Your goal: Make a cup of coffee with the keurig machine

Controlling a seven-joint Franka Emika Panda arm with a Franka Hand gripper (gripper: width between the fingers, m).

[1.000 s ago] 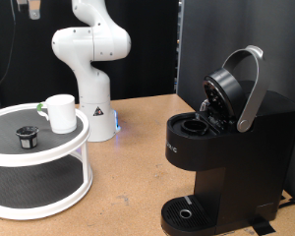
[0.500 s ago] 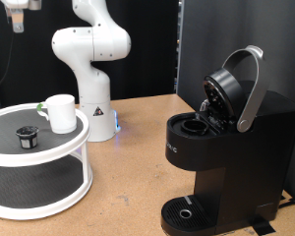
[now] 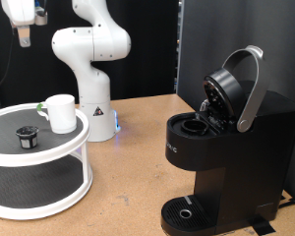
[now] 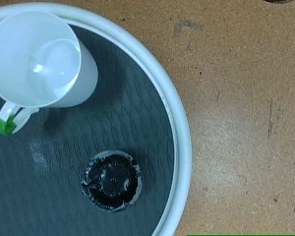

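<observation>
The white cup [image 3: 60, 112] stands on the top tier of a round white two-tier stand [image 3: 49, 147], with a small dark coffee pod [image 3: 28, 137] beside it. The black keurig machine [image 3: 226, 147] stands at the exterior view's right with its lid raised and the pod chamber open. My gripper [image 3: 24, 35] hangs high above the stand at the exterior view's top left; its fingers are too small to read. In the wrist view the cup [image 4: 37, 59] and the pod [image 4: 112, 182] show from above on the dark stand top [image 4: 138, 108]; no fingers show there.
The white arm base [image 3: 92, 74] stands behind the stand on the wooden table [image 3: 128, 187]. A black curtain backs the scene. The machine's round drip tray [image 3: 187, 212] sits near the exterior view's bottom edge.
The gripper has come down into the exterior view at the top left, lower than before. The cup, pod and machine have not moved.
</observation>
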